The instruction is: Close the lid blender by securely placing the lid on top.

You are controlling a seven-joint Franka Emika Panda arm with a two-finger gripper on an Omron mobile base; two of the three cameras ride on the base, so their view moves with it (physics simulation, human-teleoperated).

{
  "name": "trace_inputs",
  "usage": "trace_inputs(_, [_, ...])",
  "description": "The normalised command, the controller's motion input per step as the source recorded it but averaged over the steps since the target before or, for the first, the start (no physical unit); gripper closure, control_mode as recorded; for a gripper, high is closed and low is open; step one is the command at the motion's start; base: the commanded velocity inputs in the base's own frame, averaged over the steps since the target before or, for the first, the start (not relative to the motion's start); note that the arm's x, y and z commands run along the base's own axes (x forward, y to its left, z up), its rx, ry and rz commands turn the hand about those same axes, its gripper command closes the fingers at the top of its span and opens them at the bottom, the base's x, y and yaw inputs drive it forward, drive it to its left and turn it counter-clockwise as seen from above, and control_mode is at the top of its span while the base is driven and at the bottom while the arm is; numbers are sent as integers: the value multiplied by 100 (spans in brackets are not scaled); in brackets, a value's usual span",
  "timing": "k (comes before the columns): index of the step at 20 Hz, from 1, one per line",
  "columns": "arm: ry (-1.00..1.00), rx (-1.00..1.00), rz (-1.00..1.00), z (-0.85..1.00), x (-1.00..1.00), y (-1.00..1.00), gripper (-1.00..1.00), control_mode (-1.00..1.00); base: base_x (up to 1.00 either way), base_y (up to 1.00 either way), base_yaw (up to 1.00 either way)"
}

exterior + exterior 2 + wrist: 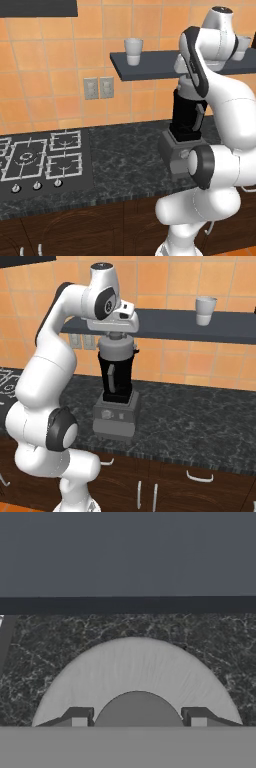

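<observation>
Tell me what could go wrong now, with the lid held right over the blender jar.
The gripper holds the lid at the mouth of the blender; if it sits off-centre or tilted, letting go could leave it loose. The shelf lies close behind the hand, so lifting away carelessly might bump it.

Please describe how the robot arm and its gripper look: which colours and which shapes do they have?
The arm is glossy white with rounded, tube-like segments and dark grey or black joint bands and round caps. The hand is a white block carrying the gripper, whose two small grey, square-ended fingertips show in the hand view. No loose cables are visible.
</observation>
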Motion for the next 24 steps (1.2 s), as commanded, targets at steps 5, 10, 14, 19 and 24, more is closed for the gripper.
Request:
trace_inputs(5, [0,0,0,-4,6,8,100,-100,0,0,0])
trace_inputs(10, [0,0,0,0,25,21,100,-100,0,0,0])
trace_inputs(14, [0,0,0,0,27,16,100,-100,0,0,0])
trace_inputs(19, [-6,2,0,10,18,0,100,-100,0,0,0])
trace_inputs(24, [-11,3,0,9,7,0,100,-100,0,0,0])
